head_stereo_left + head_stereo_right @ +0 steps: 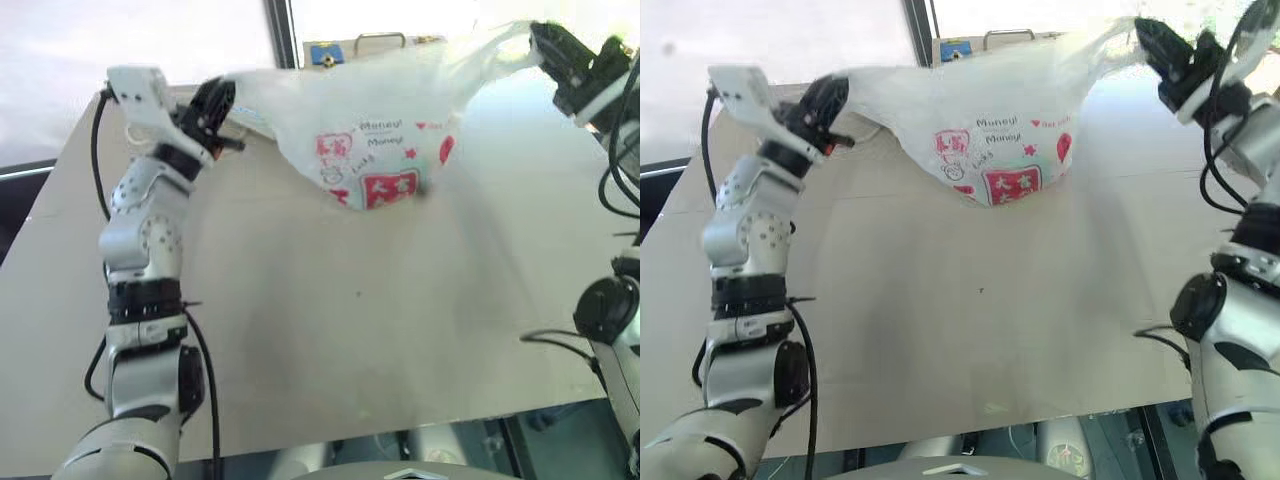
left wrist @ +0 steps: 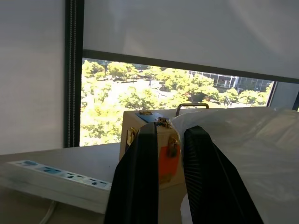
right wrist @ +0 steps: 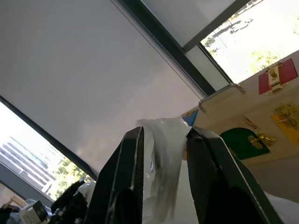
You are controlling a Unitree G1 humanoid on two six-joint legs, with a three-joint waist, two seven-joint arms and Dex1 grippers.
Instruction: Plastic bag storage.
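The plastic bag (image 1: 380,110), thin, white and crinkly with red print, hangs stretched above the table between my two grippers, its belly sagging toward the tabletop. My left gripper (image 1: 215,102) holds its left end at the table's far left; in the left wrist view a bit of white film sits low between the fingers (image 2: 140,177) and the bag (image 2: 252,154) spreads beside them. My right gripper (image 1: 545,40), raised at the far right, is opening on a twisted handle loop (image 3: 163,154) that runs between its fingers.
The beige table (image 1: 350,330) lies under the bag. A wooden box with a metal handle (image 2: 154,140) stands at the back by the window. A white power strip (image 2: 56,179) lies at the back left. The table's front edge is near me.
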